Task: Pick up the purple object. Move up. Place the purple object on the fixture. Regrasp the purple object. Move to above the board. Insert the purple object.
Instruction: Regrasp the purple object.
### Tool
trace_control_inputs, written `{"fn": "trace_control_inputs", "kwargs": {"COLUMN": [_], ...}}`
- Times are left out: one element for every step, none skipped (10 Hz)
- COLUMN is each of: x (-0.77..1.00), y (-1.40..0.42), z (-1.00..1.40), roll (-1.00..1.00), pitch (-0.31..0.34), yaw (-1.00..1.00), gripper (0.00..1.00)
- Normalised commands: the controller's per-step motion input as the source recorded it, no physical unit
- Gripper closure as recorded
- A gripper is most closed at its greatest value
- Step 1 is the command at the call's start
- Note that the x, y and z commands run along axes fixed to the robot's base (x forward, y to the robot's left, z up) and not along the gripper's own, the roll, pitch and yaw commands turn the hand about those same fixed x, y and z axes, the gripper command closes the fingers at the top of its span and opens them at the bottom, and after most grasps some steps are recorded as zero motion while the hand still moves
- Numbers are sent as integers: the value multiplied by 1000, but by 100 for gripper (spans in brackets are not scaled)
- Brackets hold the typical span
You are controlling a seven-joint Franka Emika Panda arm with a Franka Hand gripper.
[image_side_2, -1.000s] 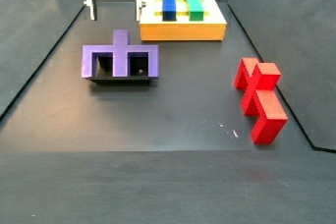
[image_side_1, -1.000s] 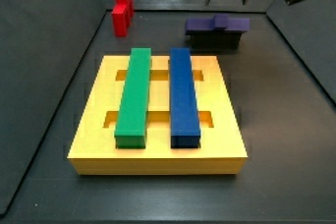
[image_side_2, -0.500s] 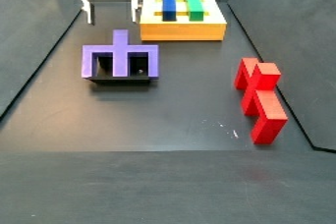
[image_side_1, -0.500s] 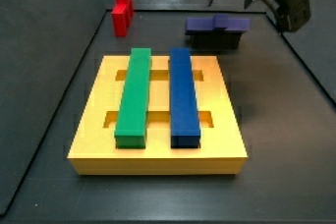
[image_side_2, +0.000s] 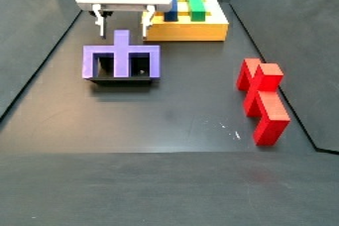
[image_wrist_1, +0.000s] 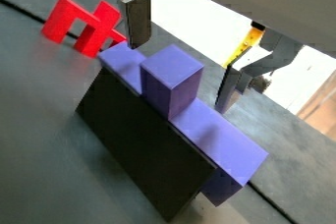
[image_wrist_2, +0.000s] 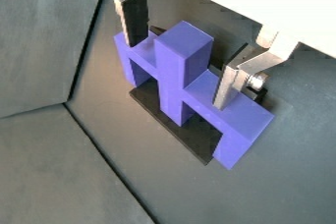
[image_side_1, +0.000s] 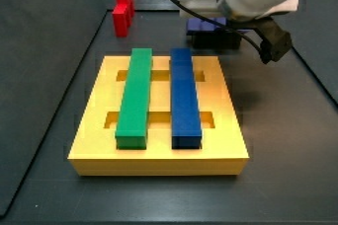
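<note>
On the dark floor, upper left in a side view, the purple object (image_side_2: 122, 61) sits on the fixture (image_side_2: 122, 80), so drop your wide-open, empty gripper (image_side_2: 119, 16) straight down, one finger each side of the raised tab, before closing.

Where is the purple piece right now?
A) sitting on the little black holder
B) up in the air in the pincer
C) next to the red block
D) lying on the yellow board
A: the purple object sits on the black fixture, with the open pincer above it, fingers either side, not gripping.
</note>
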Motion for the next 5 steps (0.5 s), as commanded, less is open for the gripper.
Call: {"fn": "trace_control_inputs", "kwargs": {"x": [229,186,214,34,0], "y": [-86,0,0,0,9], "z": [-226,-217,-57,-37,-49], "roll": [194,149,234,174,94], "pitch": [0,0,49,9,0], "yaw": [129,0,-83,-54,0], "gripper": [0,0,0,0,0]}}
